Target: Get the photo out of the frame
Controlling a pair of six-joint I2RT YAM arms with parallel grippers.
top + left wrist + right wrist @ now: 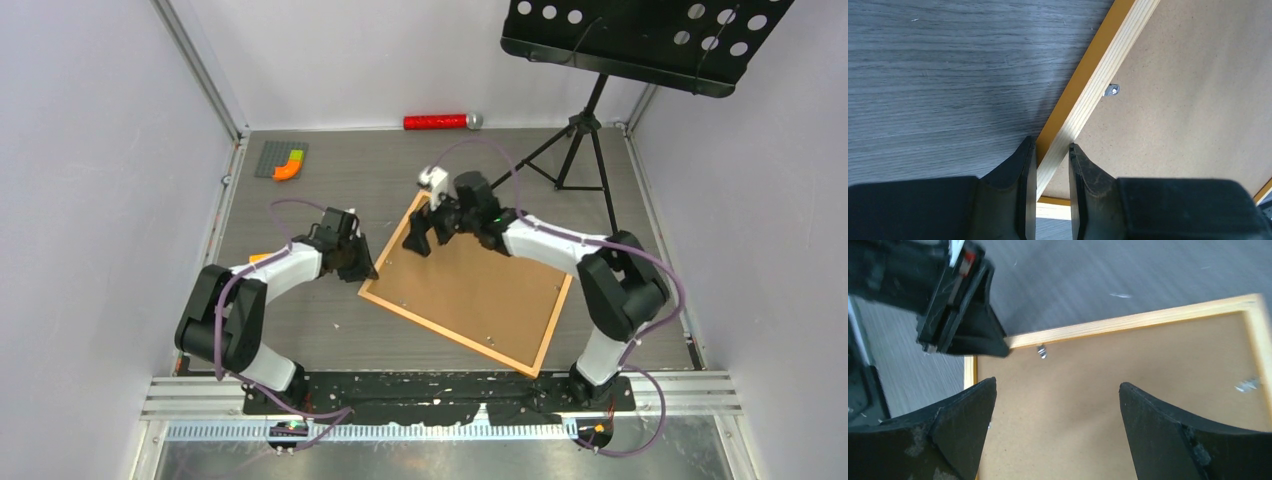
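Observation:
The frame [440, 330] lies face down on the table, its thin orange border around the plain brown backing board [480, 290]. The photo is hidden under the board. My left gripper [368, 268] is at the frame's left edge. In the left wrist view its jaws [1053, 147] are closed on the wooden rail [1098, 75], next to a metal tab [1111, 90]. My right gripper [425, 235] hangs open above the board near the far left corner. In the right wrist view it [1058, 385] is empty over the board [1128, 360], with a tab [1041, 351] ahead of it.
A black music stand [640, 40] on a tripod [585, 140] stands at the back right. A red cylinder [435, 121] lies by the back wall. A grey baseplate [270, 155] with orange and green bricks sits at the back left.

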